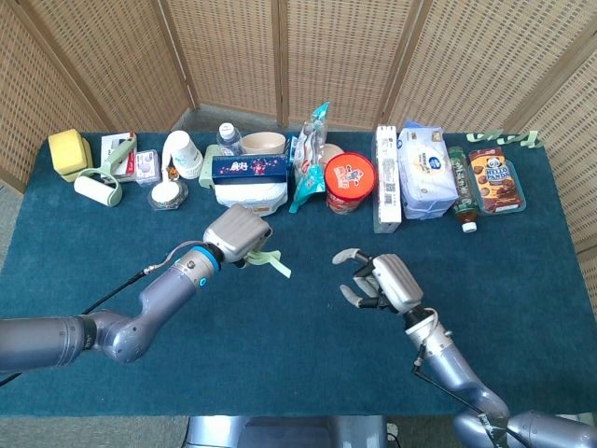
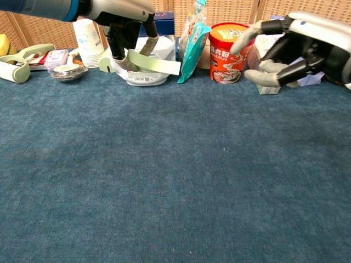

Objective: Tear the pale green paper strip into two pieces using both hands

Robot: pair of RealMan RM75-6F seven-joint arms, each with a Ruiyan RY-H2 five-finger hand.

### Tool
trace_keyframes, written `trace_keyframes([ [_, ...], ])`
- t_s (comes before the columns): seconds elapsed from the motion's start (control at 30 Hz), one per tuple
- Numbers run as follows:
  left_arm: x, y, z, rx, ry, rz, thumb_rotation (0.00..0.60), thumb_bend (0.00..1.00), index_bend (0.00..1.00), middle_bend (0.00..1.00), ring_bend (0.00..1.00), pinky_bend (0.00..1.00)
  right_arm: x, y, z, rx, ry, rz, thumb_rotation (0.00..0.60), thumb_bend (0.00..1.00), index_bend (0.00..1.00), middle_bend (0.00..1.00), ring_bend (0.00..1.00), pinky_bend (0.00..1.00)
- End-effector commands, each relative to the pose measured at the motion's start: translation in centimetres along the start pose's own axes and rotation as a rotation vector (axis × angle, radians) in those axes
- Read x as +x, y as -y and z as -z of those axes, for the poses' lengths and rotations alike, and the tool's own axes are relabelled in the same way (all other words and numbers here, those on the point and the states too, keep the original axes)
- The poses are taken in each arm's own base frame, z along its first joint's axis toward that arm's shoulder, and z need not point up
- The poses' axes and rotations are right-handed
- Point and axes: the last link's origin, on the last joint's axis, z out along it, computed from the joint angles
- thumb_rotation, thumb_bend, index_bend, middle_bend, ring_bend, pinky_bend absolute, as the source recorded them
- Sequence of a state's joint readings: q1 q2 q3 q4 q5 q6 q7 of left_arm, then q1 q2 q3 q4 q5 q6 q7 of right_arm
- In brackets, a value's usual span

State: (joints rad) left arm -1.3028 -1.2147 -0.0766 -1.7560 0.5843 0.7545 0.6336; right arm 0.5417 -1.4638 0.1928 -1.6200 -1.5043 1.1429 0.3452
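A folding screen of woven tan wicker panels in dark wooden frames [image 1: 233, 56] runs across the back, angling in at both sides. In front of it sits a rectangular table covered in deep teal carpet-like cloth [image 1: 308, 336], its nap showing close up in the chest view. Pale grey floor [image 1: 9, 229] peeks out at the left edge. Light is even and bright, shadows soft.
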Motion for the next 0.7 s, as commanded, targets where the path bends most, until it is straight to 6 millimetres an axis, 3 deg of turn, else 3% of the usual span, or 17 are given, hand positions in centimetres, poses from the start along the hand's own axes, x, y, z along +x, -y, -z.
trace_keyframes([
  [0.03, 0.0, -0.3, -0.4, -0.002, 0.007, 0.002, 0.600, 0.38, 0.58, 1.00, 1.00, 1.00, -0.7, 0.5, -0.3, 0.021, 0.019, 0.013, 0.600, 0.39, 0.35, 1.00, 0.93, 0.83],
  [0.4, 0.4, -1.2, -1.2, -0.022, 0.047, 0.055, 0.600, 0.38, 0.58, 1.00, 1.00, 1.00, -2.4, 1.2, -1.2, 0.083, 0.040, 0.122, 0.600, 0.39, 0.35, 1.00, 0.93, 0.83],
  [0.7, 0.3, -1.5, -1.3, -0.032, 0.086, 0.076, 0.600, 0.38, 0.58, 1.00, 1.00, 1.00, -2.7, 0.7, -2.1, 0.110, -0.010, 0.222, 0.600, 0.39, 0.35, 1.00, 0.93, 0.83],
])
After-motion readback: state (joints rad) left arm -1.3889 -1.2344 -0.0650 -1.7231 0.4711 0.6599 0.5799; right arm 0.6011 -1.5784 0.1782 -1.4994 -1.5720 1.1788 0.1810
